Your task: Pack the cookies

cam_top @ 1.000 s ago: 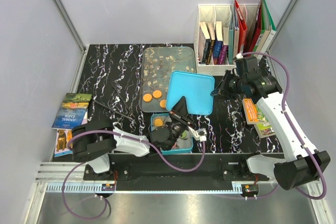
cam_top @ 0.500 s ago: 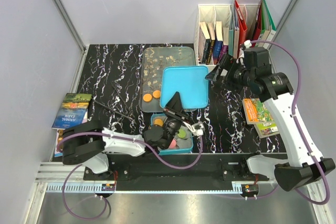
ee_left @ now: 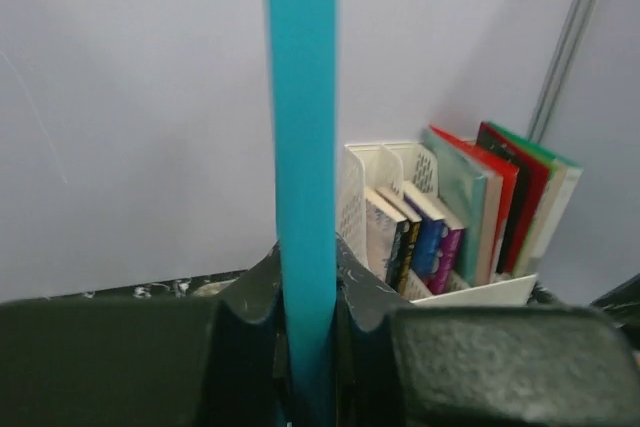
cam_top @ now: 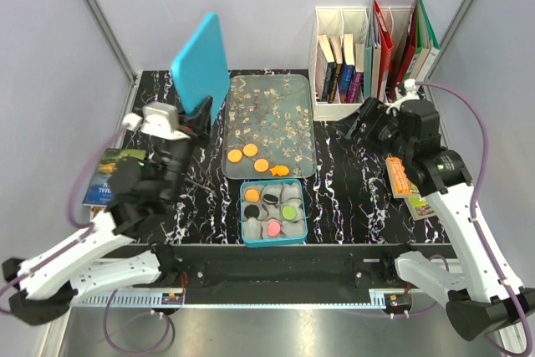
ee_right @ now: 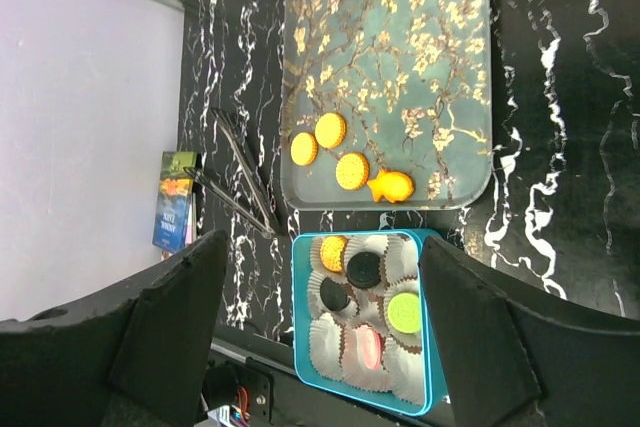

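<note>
Left pincer (ee_left: 305, 322) clenched on teal lid (cam_top: 201, 60) edge, upright above bench's left side. Right pincer (ee_right: 322, 277) released, empty. Orange cookies (cam_top: 250, 152) on tray (cam_top: 276, 102) mid-bench, others in tin (cam_top: 242, 216) at near edge. I fear thin edge grip: lid slips.

Seen from above, the white-shelled left arm (cam_top: 92, 248) at eight o'clock and right arm (cam_top: 464, 206) at four o'clock carry black joint housings and looping purple cables (cam_top: 472, 119). The left gripper (ee_left: 307, 347) and right gripper (ee_right: 322, 257) have matte black, grainy fingers (ee_right: 165, 322).
</note>
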`<state>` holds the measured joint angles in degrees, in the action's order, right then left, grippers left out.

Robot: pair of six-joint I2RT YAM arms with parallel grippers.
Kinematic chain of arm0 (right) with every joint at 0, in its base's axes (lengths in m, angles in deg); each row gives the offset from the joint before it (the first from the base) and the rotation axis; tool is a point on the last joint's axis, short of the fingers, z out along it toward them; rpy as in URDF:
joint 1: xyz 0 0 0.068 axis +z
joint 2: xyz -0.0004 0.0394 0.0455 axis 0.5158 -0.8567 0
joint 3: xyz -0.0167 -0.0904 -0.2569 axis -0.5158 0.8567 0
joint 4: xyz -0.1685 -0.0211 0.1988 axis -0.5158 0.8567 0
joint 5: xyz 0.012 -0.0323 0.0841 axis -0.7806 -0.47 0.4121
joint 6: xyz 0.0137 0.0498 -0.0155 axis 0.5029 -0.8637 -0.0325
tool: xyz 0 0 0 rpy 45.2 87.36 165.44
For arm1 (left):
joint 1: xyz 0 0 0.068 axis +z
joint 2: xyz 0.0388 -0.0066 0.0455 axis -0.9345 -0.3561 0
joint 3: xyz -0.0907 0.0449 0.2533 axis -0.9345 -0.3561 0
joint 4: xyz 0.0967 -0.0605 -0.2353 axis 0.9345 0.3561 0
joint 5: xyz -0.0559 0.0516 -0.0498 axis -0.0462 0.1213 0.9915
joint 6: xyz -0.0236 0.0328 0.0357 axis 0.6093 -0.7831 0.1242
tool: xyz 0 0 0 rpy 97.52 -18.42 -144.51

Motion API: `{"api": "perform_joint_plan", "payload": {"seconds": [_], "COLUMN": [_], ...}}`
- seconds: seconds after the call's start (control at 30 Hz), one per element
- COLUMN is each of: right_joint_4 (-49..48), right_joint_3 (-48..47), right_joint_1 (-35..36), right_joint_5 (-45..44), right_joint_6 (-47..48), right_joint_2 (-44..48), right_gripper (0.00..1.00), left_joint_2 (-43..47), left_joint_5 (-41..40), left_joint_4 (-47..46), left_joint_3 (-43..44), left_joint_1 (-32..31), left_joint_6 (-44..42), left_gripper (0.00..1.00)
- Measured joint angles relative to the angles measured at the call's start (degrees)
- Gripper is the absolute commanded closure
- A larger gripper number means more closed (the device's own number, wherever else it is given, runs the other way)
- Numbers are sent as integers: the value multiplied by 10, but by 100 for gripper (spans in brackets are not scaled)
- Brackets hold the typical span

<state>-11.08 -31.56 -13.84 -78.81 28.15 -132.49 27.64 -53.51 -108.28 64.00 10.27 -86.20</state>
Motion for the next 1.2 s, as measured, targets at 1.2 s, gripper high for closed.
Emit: {"api": "perform_joint_plan", "payload": {"seconds": [1.2], "right_joint_4": [-240], "right_joint_3": [311], "right_joint_1": [0], "right_joint_5": [130], "right_joint_6": [-54], "right_joint_2": [106], "right_gripper": [27], "left_joint_2": [-32], "left_joint_5": [738], "left_joint_4": [-257], "left_joint_3": [-419], "left_joint_1": [341], "left_joint_6": [930], "left_gripper": [100]}}
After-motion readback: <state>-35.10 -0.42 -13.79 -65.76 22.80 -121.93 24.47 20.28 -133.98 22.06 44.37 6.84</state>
